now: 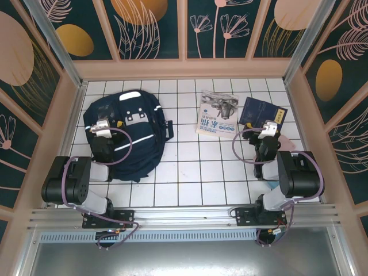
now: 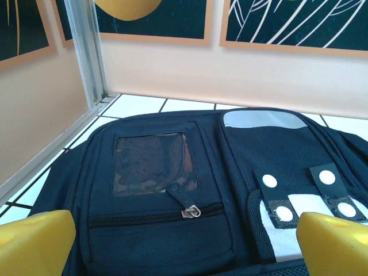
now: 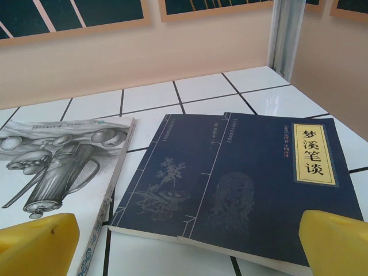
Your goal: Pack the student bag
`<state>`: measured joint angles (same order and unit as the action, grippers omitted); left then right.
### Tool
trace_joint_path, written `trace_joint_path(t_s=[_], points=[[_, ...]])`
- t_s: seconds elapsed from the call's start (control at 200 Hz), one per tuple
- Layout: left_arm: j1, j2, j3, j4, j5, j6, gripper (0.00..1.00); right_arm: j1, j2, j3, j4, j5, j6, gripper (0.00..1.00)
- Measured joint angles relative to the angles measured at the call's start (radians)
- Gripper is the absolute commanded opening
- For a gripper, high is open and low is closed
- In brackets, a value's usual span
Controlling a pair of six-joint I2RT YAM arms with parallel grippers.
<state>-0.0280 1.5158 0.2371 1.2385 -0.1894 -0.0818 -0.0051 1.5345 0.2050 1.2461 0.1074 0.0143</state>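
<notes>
The left gripper (image 2: 184,252) stands fully open and holds nothing. The student bag (image 2: 259,149) lies flat directly below and ahead of it. The right gripper (image 3: 187,248) is likewise fully open and empty, with the two dark blue books (image 3: 241,172) just ahead.

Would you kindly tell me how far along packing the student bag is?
Done: nothing yet. The student bag lies flat with its front pocket zip shut, and the drawing book and two dark blue books lie outside it on the table. In hand: nothing; the left jaws stand open over the bag, the right jaws open near the blue books. Left: opening the bag and loading all three books.
</notes>
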Motion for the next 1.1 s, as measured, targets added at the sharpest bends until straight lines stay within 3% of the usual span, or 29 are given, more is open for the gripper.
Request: trace_joint_path(t_s=[0.876, 1.101], points=[[0.000, -0.003, 0.000, -0.001, -0.002, 0.000, 0.99, -0.001, 0.000, 0.002, -0.006, -0.016, -0.002, 0.99], [0.000, -0.206, 0.008, -0.147, -0.059, -0.018, 0.99, 0.002, -0.143, 0.046, -0.180, 0.027, 0.010, 0.99]])
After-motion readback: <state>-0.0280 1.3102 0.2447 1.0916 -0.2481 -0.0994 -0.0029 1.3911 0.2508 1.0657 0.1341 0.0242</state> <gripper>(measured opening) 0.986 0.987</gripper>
